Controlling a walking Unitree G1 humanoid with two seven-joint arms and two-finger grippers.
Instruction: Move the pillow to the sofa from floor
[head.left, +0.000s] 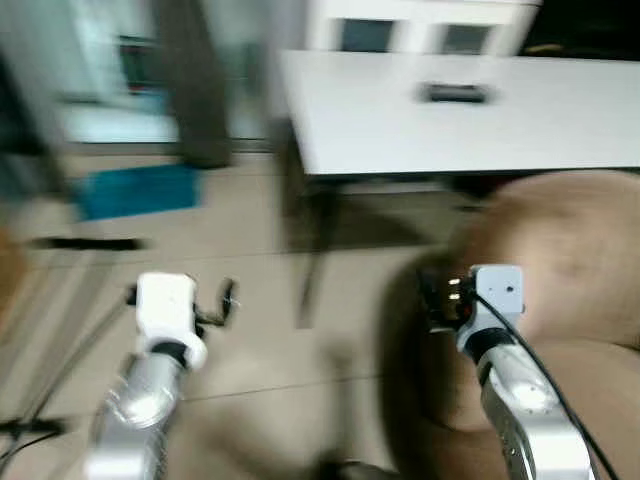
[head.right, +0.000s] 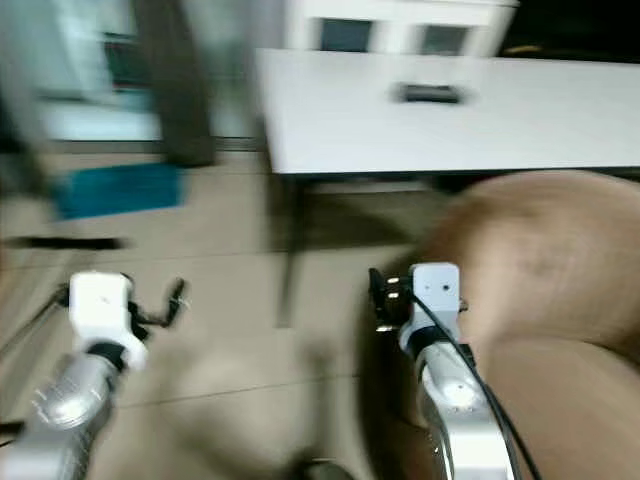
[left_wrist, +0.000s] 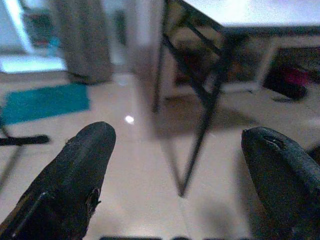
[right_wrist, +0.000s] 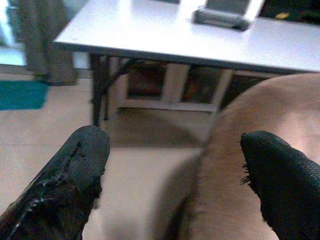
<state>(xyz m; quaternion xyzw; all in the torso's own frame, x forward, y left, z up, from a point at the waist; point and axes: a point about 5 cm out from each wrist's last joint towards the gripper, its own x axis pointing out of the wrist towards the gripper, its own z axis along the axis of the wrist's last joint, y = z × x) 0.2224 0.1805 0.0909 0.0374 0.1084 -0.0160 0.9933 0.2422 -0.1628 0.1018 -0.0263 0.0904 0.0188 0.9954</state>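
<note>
The eye views are blurred by motion. A large tan upholstered mass (head.left: 565, 255) fills the right side, a rounded upper part over a lower part (head.left: 590, 400); I cannot tell pillow from sofa in it. My right gripper (right_wrist: 175, 150) is held at its left edge, open, with nothing between its fingers (right_wrist: 75, 170). The tan surface (right_wrist: 255, 115) lies just beyond the right finger. My left gripper (left_wrist: 180, 145) is open over bare floor tiles, empty. Both silver arms reach forward, with the left wrist (head.left: 165, 305) and right wrist (head.left: 495, 290) in white housings.
A white table (head.left: 480, 120) stands ahead with a dark device (head.left: 455, 93) on it and black legs (left_wrist: 200, 130). A teal mat (head.left: 135, 190), a grey curtain (head.left: 195, 80) and a black bar (head.left: 85, 243) are at the left. Beige floor tiles lie between.
</note>
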